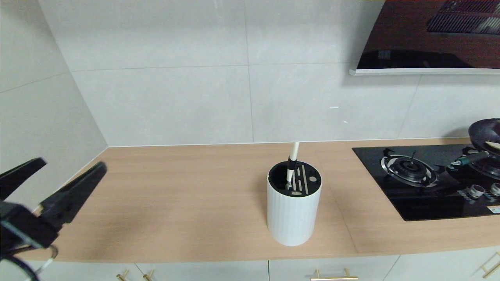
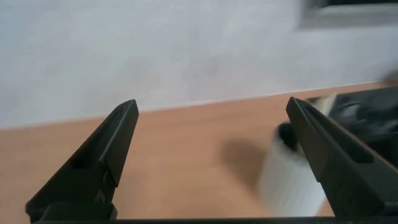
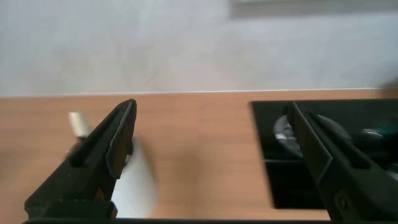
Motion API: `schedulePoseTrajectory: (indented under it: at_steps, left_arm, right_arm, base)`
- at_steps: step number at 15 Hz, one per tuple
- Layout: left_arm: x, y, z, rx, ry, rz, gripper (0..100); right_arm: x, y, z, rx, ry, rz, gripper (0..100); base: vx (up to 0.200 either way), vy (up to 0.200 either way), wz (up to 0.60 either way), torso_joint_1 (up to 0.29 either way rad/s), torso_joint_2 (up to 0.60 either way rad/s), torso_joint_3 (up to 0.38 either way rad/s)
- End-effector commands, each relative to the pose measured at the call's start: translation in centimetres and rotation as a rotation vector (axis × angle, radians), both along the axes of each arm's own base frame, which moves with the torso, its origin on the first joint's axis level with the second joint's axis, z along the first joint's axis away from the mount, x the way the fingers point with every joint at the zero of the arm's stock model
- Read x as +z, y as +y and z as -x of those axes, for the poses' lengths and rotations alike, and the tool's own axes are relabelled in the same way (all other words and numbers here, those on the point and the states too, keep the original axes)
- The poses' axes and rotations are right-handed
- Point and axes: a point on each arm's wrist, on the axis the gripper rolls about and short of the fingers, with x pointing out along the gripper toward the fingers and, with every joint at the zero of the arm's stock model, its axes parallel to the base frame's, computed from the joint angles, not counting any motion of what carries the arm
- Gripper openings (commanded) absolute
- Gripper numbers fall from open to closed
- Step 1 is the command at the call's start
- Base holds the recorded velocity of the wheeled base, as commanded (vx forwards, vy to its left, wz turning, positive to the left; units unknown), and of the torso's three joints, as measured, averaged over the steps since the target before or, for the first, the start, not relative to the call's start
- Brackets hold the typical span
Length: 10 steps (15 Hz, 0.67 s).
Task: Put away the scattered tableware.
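Note:
A white ribbed utensil holder [image 1: 293,212] with a black slotted top stands on the wooden counter [image 1: 187,203], near its front edge. A utensil with a white handle [image 1: 292,158] stands upright in it. My left gripper [image 1: 71,166] is open and empty, hanging above the counter's left end, well to the left of the holder. In the left wrist view the left gripper [image 2: 211,112] stands open, with the holder [image 2: 286,177] beyond it. My right gripper [image 3: 210,111] is also open and empty above the counter, with the holder [image 3: 138,186] and the handle [image 3: 78,123] off to one side.
A black gas stove [image 1: 429,183] with burners is set into the counter's right end, and a dark pan [image 1: 485,132] sits on it. A range hood [image 1: 429,39] hangs above. The tiled wall lies behind, and cabinet drawers [image 1: 332,273] run below the front edge.

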Motion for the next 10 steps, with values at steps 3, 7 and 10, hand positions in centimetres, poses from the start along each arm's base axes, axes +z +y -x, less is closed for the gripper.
schedulePoseTrajectory:
  at_steps: [3, 7, 10]
  left_arm:
    - [-2.9, 4.6, 10.2, 0.189, -0.088, 0.034, 100]
    - [-4.1, 4.7, 12.1, 0.231, -0.132, 0.034, 100]
    - [-5.6, 4.4, 13.1, 0.320, -0.180, 0.089, 100]
  right_arm:
    - [-3.0, -3.1, 9.5, -0.075, -0.089, -0.014, 100]
    - [-4.3, -3.6, 12.3, -0.131, -0.135, 0.001, 100]
    - [-7.3, -3.5, 15.7, -0.270, -0.188, 0.059, 100]
  base:
    - [0.000, 0.000, 0.00, 0.000, 0.00, 0.000]
    - [0.000, 0.000, 0.00, 0.000, 0.00, 0.000]
    - [0.000, 0.000, 0.00, 0.000, 0.00, 0.000]
